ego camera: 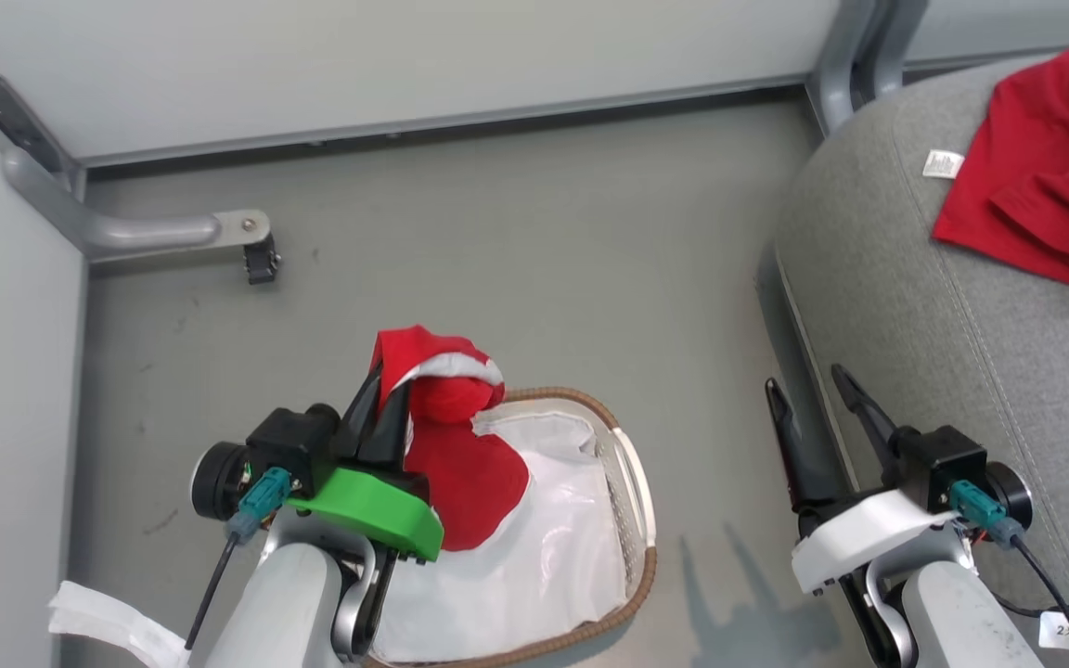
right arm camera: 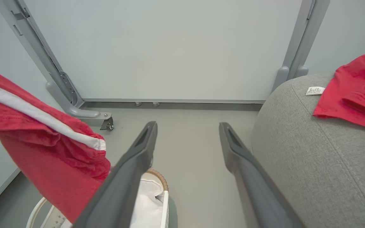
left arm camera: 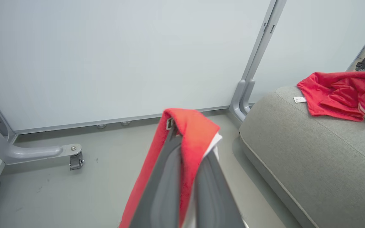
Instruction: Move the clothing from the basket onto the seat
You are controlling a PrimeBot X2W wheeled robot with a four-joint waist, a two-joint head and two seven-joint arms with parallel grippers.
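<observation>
My left gripper (ego camera: 384,373) is shut on a red garment with white trim (ego camera: 456,445), holding it up above the basket (ego camera: 638,501); the cloth drapes over the fingertips (left arm camera: 192,139) and hangs down at the left (right arm camera: 43,139) of the right wrist view. The white basket with a brown woven rim (right arm camera: 157,175) stands on the floor below, lined with a white sheet (ego camera: 534,557). Another red garment (ego camera: 1049,167) with a small white label (ego camera: 942,164) lies on the grey seat (ego camera: 952,343) at the right. My right gripper (ego camera: 811,382) is open and empty, beside the seat's edge.
Grey floor (ego camera: 516,241) stretches between basket and seat. A white wall panel (ego camera: 405,56) closes the far side, with a grey metal foot and caster (ego camera: 261,260) at the left and a grey post (ego camera: 845,65) by the seat's corner.
</observation>
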